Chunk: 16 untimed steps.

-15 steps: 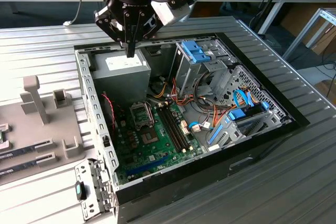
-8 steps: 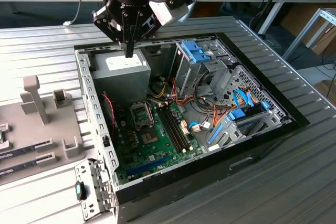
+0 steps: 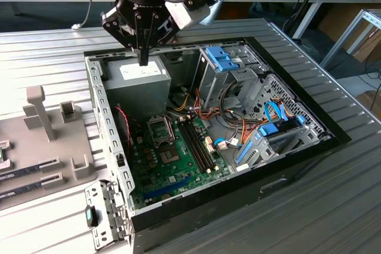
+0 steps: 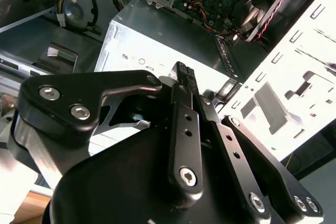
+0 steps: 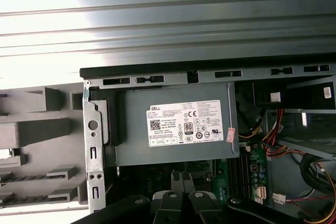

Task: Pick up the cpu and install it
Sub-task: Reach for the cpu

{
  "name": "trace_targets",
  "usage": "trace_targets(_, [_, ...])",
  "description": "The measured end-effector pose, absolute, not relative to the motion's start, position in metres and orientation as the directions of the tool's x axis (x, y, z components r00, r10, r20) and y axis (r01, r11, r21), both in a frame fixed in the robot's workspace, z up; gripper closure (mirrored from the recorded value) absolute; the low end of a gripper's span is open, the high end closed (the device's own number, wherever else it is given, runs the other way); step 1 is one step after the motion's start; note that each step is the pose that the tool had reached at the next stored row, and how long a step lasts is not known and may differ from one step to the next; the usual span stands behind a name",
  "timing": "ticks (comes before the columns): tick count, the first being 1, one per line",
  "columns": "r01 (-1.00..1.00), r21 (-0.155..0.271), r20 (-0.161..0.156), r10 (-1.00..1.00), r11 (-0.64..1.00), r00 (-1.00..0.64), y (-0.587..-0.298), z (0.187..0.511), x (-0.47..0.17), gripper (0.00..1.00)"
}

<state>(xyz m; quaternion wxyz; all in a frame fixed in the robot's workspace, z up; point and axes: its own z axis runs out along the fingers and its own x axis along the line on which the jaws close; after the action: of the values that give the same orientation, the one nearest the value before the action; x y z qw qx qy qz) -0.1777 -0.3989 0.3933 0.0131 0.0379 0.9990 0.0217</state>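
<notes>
The black two-fingered gripper (image 3: 143,57), fingers pressed together on nothing, is held above the grey metal power-supply box (image 3: 136,81) at upper left, while the small green-rimmed grey cpu (image 3: 2,154) is seemingly glimpsed on the grey plastic tray (image 3: 18,135) at the far-left edge.

Black gripper (image 3: 143,59), grey power supply (image 5: 173,153) with a white label (image 5: 189,123), green motherboard (image 3: 178,165), bright blue drive clips (image 3: 221,59), ribbed silver table (image 3: 333,206), pale grey parts tray (image 3: 36,147).
</notes>
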Motion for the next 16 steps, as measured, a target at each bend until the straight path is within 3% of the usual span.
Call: trace_targets(16, [0.075,0.044,-0.024,0.076,0.996,-0.997,-0.3989,0.3933,-0.1883,0.89])
